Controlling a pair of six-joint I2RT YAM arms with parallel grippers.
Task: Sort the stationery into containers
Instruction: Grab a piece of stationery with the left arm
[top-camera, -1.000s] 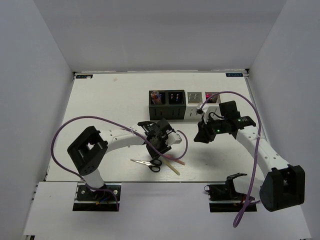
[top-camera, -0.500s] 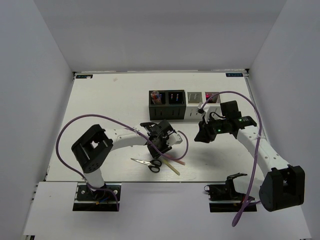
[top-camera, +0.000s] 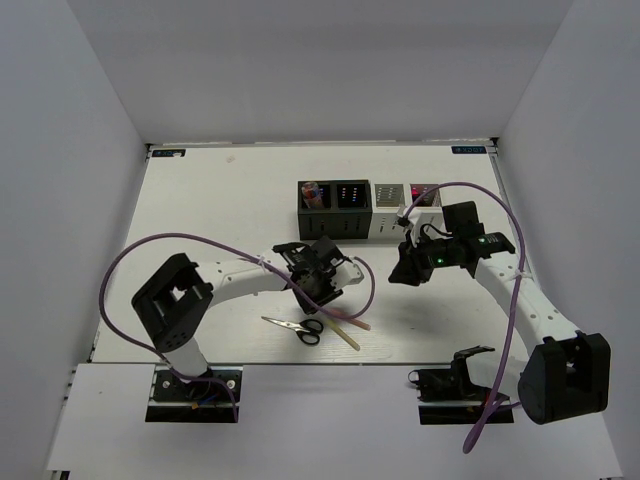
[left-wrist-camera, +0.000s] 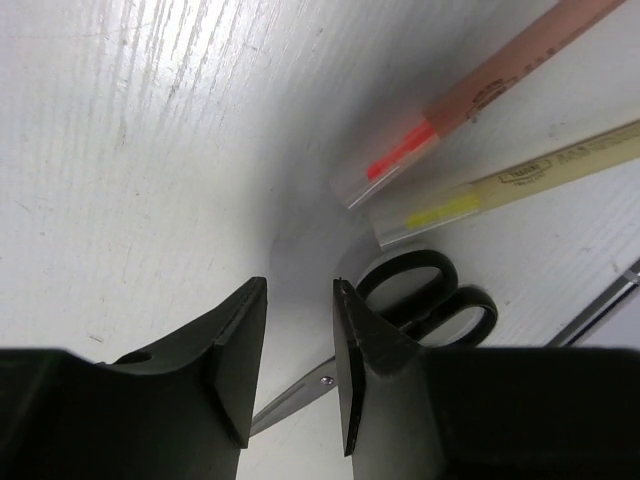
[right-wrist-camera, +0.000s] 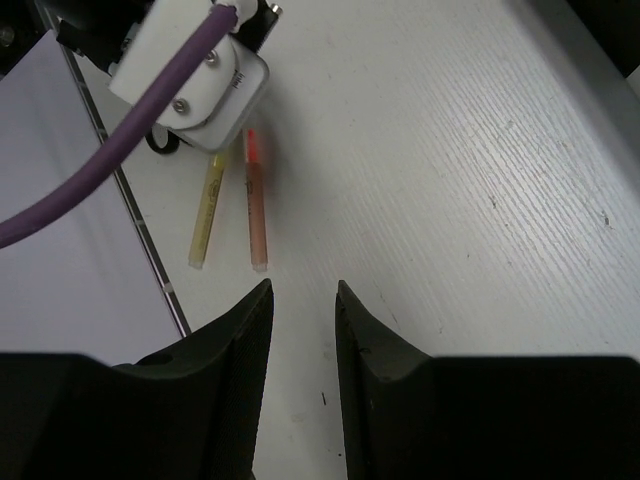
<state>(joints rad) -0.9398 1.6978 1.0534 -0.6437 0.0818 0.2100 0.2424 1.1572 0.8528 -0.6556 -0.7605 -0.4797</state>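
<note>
Working over white, grained table (top-camera: 200, 220) between pale walls (top-camera: 80, 120); keeping left gripper (left-wrist-camera: 298, 305), right gripper (right-wrist-camera: 303, 300) narrowly parted, empty; easing left gripper away from scissors (left-wrist-camera: 430, 290).

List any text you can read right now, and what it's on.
Nothing can be read as words.
Tan stick: black boxed print, too blurred to read.
Pink stick: dark print, too blurred to read.
Blue sticker, far right corner: too small to read.
Dark sticker, far left corner: too small to read.
</note>
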